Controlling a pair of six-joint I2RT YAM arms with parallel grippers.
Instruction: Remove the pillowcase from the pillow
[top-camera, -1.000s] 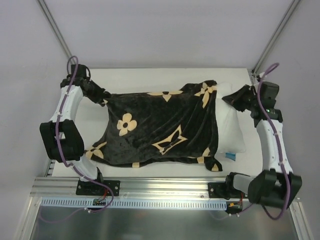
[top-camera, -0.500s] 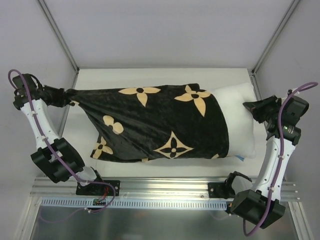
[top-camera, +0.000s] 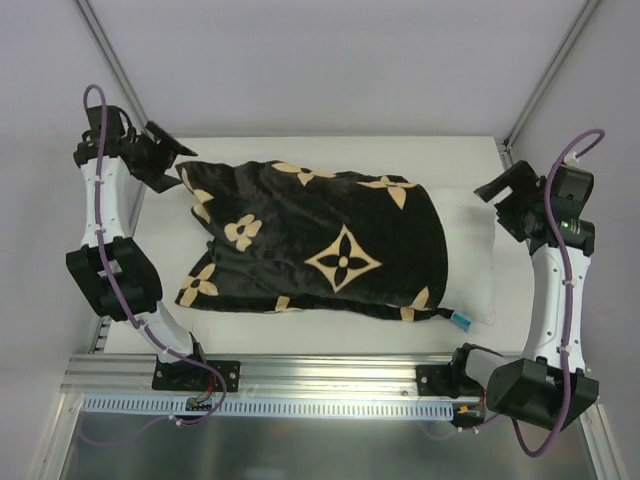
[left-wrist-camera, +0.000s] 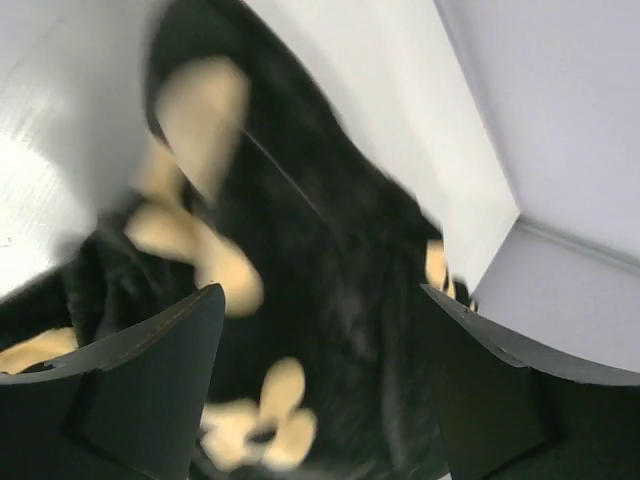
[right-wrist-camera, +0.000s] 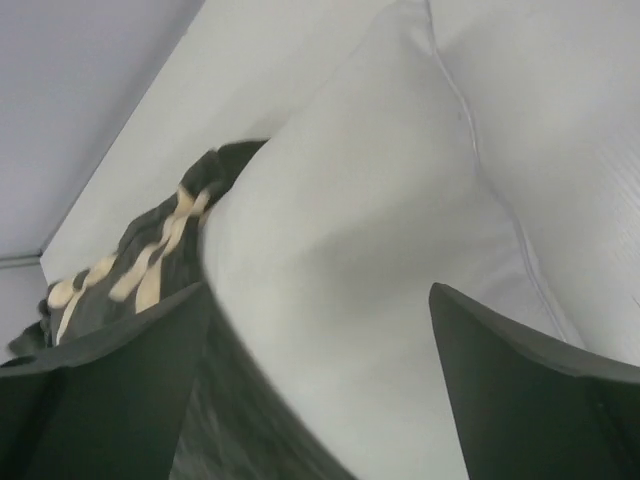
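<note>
The black pillowcase with tan flower motifs lies slack and rumpled across the table, still covering most of the white pillow. The pillow's right end sticks out, with a small blue tag at its near corner. My left gripper hovers open just off the pillowcase's far left corner, holding nothing. In the left wrist view the pillowcase lies blurred below the spread left gripper. My right gripper is open beside the pillow's bare end. The right wrist view shows the pillow and the pillowcase edge under the right gripper.
The white table is fenced by grey walls with metal corner posts at the back left and right. A metal rail with both arm bases runs along the near edge.
Both grippers have opened and let go. The pillowcase, stretched taut to the left before, has dropped back slack. The left arm has swung in from the far left wall.
</note>
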